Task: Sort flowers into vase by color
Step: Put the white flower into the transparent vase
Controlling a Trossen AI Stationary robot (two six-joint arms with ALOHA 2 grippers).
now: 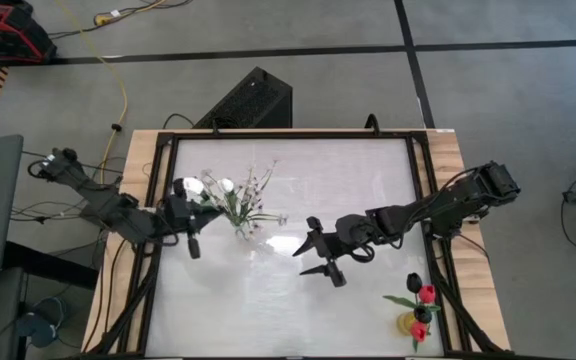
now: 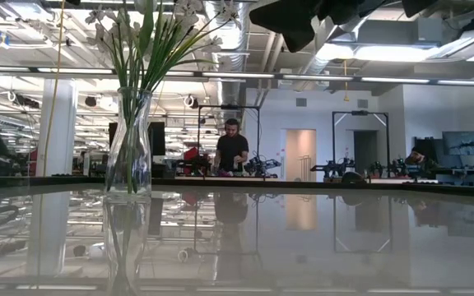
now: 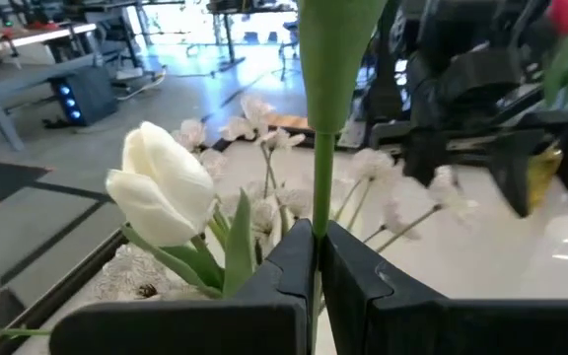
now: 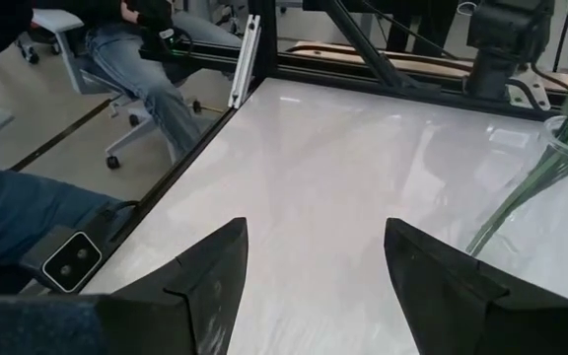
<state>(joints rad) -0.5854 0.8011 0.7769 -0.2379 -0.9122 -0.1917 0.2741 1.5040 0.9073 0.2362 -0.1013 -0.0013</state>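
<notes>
Left gripper (image 3: pixel 316 286) pinches a thin green stem (image 3: pixel 321 182) beside the clear glass vase (image 1: pixel 242 229); right gripper (image 1: pixel 324 256) hangs spread and empty over mid-table.

The glossy white tabletop (image 1: pixel 298 180) lies mostly bare between its black frame rails, with wide room around the right arm. White tulips and tiny-blossomed sprigs (image 1: pixel 230 192) stand in the narrow-necked clear vase. Red and near-black tulips (image 1: pixel 422 300) sit in a yellow vase (image 1: pixel 407 322) near the table's right front corner.

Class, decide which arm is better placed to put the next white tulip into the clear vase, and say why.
Left. The left gripper already pinches a green stem beside the clear vase; the right gripper is open and empty, farther off.
</notes>
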